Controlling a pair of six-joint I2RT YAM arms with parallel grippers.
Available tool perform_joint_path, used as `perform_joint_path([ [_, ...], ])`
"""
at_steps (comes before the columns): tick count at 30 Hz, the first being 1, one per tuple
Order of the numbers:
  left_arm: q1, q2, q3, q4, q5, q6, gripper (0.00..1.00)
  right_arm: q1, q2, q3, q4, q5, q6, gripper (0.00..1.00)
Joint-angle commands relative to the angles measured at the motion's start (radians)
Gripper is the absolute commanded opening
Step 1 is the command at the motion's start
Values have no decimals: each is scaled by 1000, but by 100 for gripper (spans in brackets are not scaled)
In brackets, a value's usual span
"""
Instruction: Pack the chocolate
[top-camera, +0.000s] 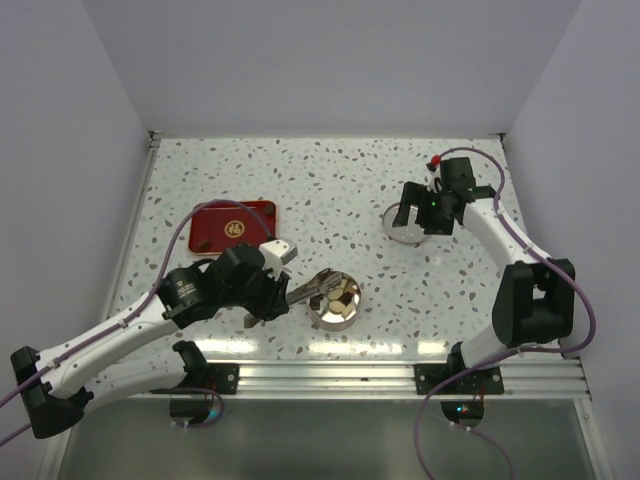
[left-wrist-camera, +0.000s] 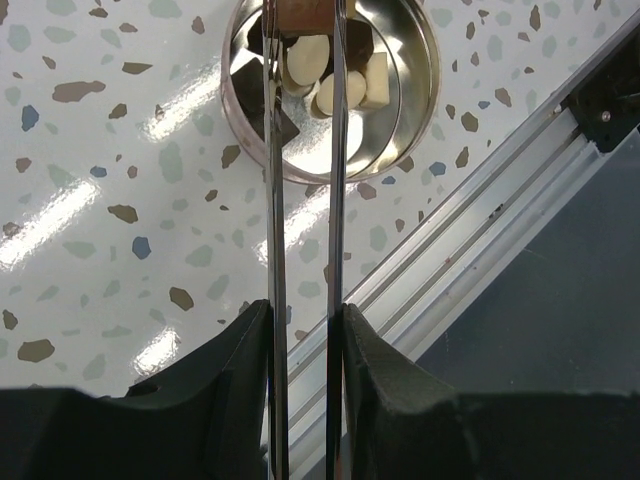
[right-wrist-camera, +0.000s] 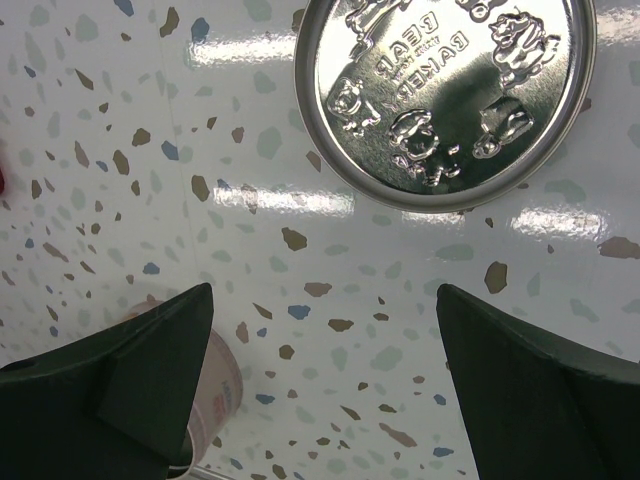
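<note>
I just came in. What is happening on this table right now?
The left gripper is shut on long metal tweezers, whose tips reach into the round silver tin near the front edge. Dark, tan and cream chocolate pieces already lie in it. The right gripper hovers, fingers open, over the embossed round metal lid, lying flat on the table.

Embossed "BEAR" and "BAKER", upside down, on the tin lid (right-wrist-camera: 445, 95).
</note>
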Motion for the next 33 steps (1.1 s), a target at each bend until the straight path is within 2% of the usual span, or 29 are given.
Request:
perform_joint_path([
  [1,-6,-16,-13,0,43,10,33,-3,-8,8,13,-23,5,97],
  [11,-7,-15,-6,-15,32,19,40,-3,-5,14,9,-26,6,96],
  [33,-7,7,34,-23,30,50,44,-3,-7,18,4,-22,3,97],
])
